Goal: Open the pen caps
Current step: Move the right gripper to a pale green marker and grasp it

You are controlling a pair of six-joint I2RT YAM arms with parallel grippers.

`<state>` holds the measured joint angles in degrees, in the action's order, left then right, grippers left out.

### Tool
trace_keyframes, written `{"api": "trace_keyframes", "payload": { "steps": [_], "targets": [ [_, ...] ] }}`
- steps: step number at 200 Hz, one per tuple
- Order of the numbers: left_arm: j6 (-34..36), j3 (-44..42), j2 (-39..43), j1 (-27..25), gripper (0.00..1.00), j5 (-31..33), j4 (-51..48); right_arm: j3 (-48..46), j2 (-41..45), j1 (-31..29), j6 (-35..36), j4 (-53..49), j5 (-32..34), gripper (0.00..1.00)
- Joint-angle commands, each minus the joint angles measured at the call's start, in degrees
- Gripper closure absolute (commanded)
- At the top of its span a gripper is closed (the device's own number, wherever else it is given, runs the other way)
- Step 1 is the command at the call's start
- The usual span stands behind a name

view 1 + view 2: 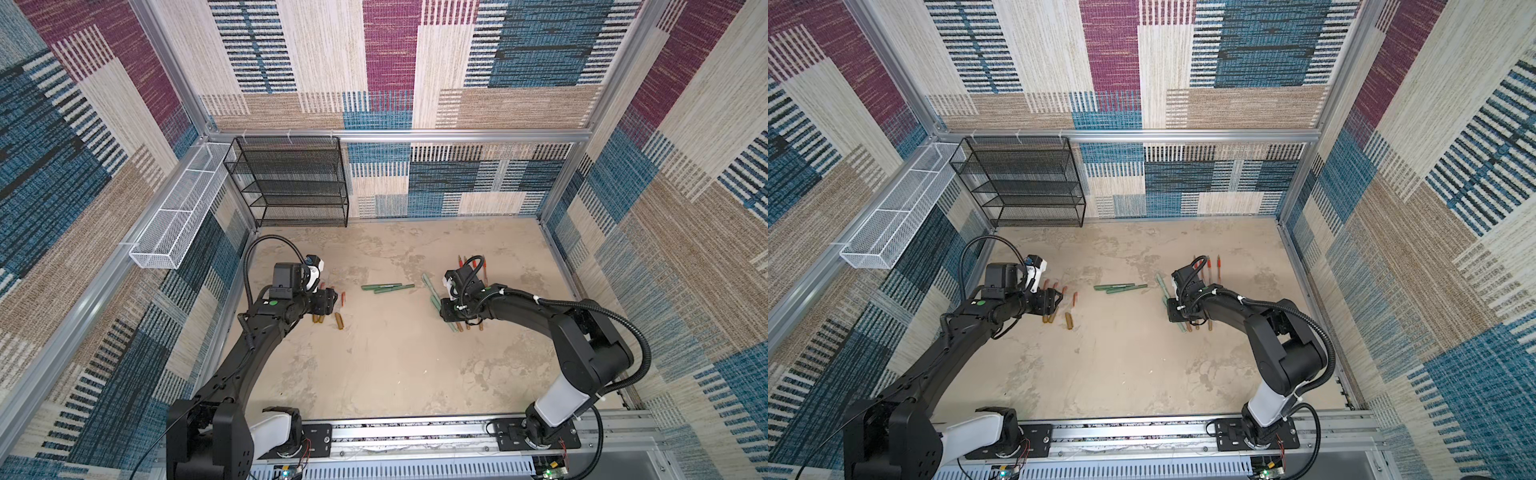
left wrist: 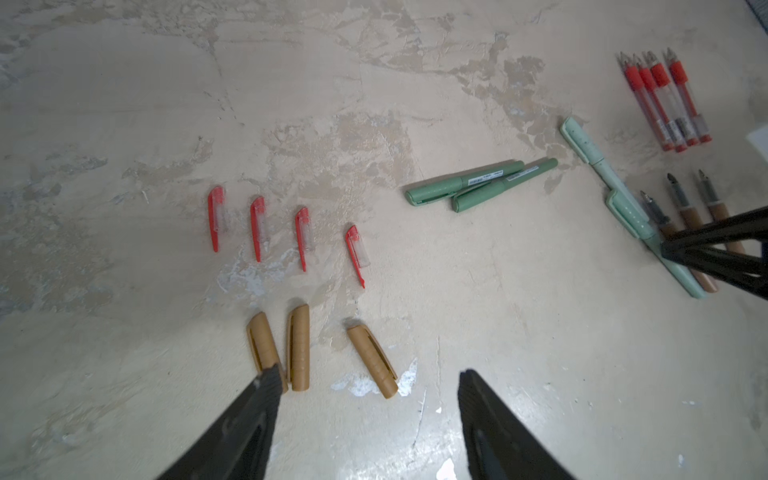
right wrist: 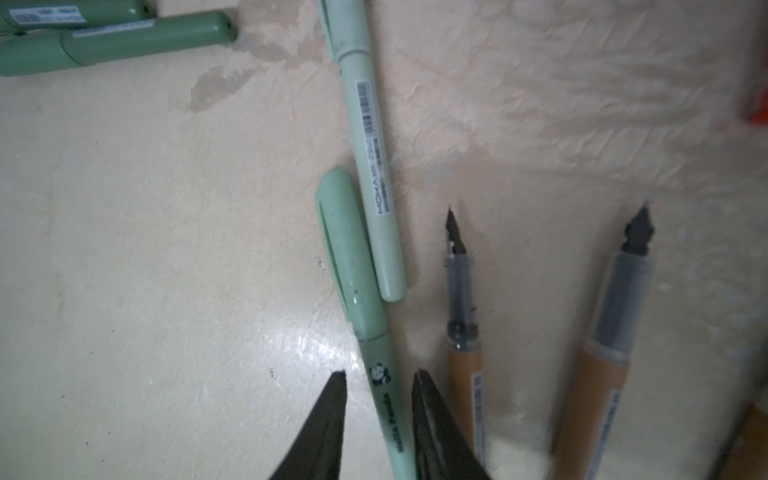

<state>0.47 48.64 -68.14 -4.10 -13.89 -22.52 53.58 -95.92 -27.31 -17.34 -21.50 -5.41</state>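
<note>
Red and bronze done: seven pen caps (image 1: pixel 1068 321) off, lying left of centre in a top view, bare-tipped pens (image 1: pixel 1209 266) at right. Left gripper (image 2: pixel 370 372) above those caps, jaws wide apart, empty. Not yet uncapped: two dark green pens (image 1: pixel 386 287) mid-frame, two mint pens (image 1: pixel 429 284) right of centre. Right gripper (image 3: pixel 380 373) straddling one mint pen's barrel; clamped or just loose, can't tell. Roughly two-thirds through.

Patchwork carpet in blue, maroon, beige and cream covers the walls (image 1: pixel 519 62), framed by aluminium rails (image 1: pixel 457 135). A black mesh shelf (image 1: pixel 291 183) stands at the back of the mottled beige bench (image 1: pixel 395 365); a white mesh basket (image 1: pixel 174 224) hangs on the left wall.
</note>
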Motion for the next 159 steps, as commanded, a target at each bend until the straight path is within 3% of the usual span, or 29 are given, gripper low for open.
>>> {"api": "trace_keyframes", "payload": {
  "steps": [1, 32, 64, 85, 159],
  "targets": [
    [-1.79, 0.16, 0.96, 0.68, 0.27, -1.69, 1.60, 0.47, -1.20, -0.98, 0.55, -0.03, 1.26, 0.69],
    [-3.09, 1.31, 1.23, 2.10, 0.26, -3.37, 0.35, 0.17, -3.03, -3.01, 1.28, -0.53, 2.93, 0.73],
    [-3.76, 1.08, 1.26, 3.28, 0.22, -4.23, 1.12, -0.24, -3.68, -6.08, 2.93, -0.77, 3.64, 0.89],
    [-5.24, 1.70, 1.57, 4.09, 0.19, -6.60, 0.92, 0.29, -1.85, -8.10, 2.93, -0.03, 0.91, 0.94],
    [-13.10, -1.01, 1.64, 4.63, 0.17, -24.87, 8.01, 3.53, 3.45, -13.56, -3.89, 14.51, -11.96, 0.95]
  ]
}}
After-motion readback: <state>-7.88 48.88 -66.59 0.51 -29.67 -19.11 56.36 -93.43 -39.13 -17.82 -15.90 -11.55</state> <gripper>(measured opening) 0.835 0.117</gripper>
